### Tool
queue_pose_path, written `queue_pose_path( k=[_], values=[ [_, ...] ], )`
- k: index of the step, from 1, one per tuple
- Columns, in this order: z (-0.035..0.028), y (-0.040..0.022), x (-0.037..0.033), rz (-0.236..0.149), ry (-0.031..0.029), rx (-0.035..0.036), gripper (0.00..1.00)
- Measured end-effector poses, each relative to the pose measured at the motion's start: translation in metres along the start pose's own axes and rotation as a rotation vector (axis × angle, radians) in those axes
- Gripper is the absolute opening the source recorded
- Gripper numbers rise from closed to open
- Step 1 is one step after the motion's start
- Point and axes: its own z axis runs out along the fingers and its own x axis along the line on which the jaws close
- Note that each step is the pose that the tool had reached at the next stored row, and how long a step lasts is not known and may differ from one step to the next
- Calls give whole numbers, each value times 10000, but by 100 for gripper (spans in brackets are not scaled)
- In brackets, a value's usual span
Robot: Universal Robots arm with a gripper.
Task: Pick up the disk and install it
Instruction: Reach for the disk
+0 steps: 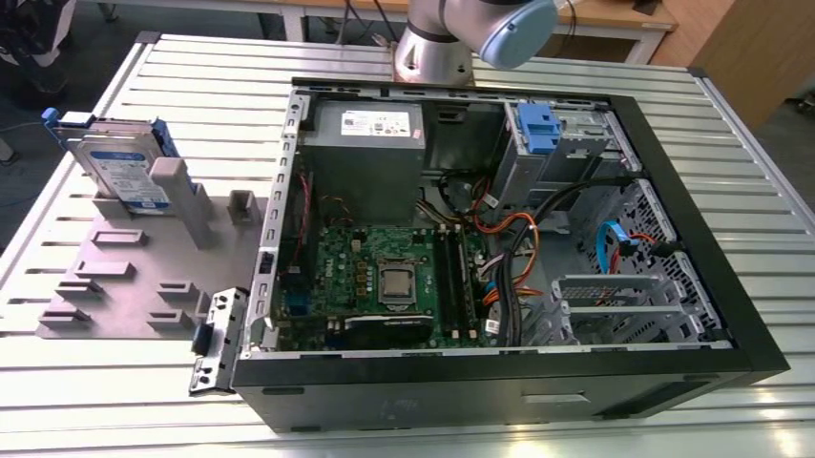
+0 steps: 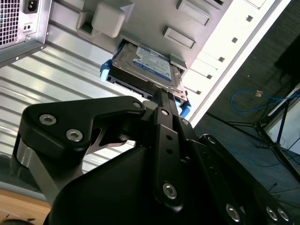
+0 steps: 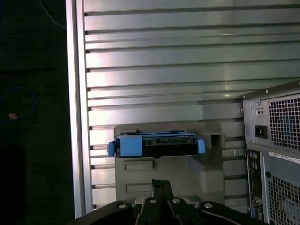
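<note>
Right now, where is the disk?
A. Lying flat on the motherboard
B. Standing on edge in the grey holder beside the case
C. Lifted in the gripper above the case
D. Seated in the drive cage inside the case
B: the disk stands on edge in the grey holder, at the exterior view's left of the open computer case; in the first wrist view the gripper sits short of it.

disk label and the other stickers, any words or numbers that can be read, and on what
None can be read.
On the disk: white and blue label, print too small.
On the power supply: white sticker, print too small.
On the computer case back: white sticker, print too small.
</note>
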Motion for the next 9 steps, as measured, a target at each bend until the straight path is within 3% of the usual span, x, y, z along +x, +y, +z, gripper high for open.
queue_pose_path(
  k=[9],
  values=[
    [-4, -10, 138, 0, -1, 0, 11]
  ],
)
